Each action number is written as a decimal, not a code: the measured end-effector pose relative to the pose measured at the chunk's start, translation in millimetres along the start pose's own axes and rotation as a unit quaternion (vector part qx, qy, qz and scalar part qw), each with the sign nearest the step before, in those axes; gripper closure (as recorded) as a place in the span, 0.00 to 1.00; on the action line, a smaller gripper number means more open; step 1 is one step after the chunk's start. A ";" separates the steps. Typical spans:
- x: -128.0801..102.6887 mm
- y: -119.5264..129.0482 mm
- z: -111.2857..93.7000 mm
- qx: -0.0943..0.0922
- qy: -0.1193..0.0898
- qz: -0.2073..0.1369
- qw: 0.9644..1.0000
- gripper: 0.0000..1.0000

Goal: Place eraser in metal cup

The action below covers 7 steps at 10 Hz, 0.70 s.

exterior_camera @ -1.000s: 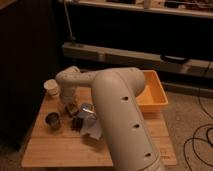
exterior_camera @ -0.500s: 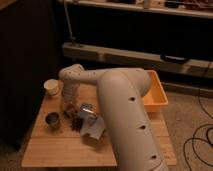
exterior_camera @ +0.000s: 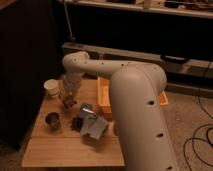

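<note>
The metal cup [exterior_camera: 52, 120] stands upright near the left edge of the wooden table [exterior_camera: 60, 150], its inside dark. My gripper [exterior_camera: 68, 102] hangs over the table's back left, to the right of the white cup and above and right of the metal cup. A small brownish block, which looks like the eraser [exterior_camera: 67, 104], shows at the gripper's tip. I cannot tell if it is held or lies on the table. My large white arm [exterior_camera: 135, 100] fills the right half of the view.
A white paper-like cup [exterior_camera: 51, 88] stands at the back left. A dark brown lumpy cluster [exterior_camera: 77, 123] and a grey-blue folded piece [exterior_camera: 93, 126] lie mid-table. An orange bin [exterior_camera: 104, 95] sits at the back right, partly behind my arm. A dark cabinet stands on the left.
My gripper has risen beside the white cup. The cups and the other things on the table have not moved.
</note>
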 end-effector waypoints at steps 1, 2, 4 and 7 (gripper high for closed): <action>-0.1 5.5 -16.3 -0.009 -0.006 -0.002 1.000 1.00; 1.0 10.0 -29.6 -0.016 -0.012 -0.004 1.000 1.00; 13.9 30.3 -55.8 -0.029 -0.021 -0.015 0.999 1.00; 39.6 66.5 -69.7 -0.039 -0.030 -0.026 0.998 1.00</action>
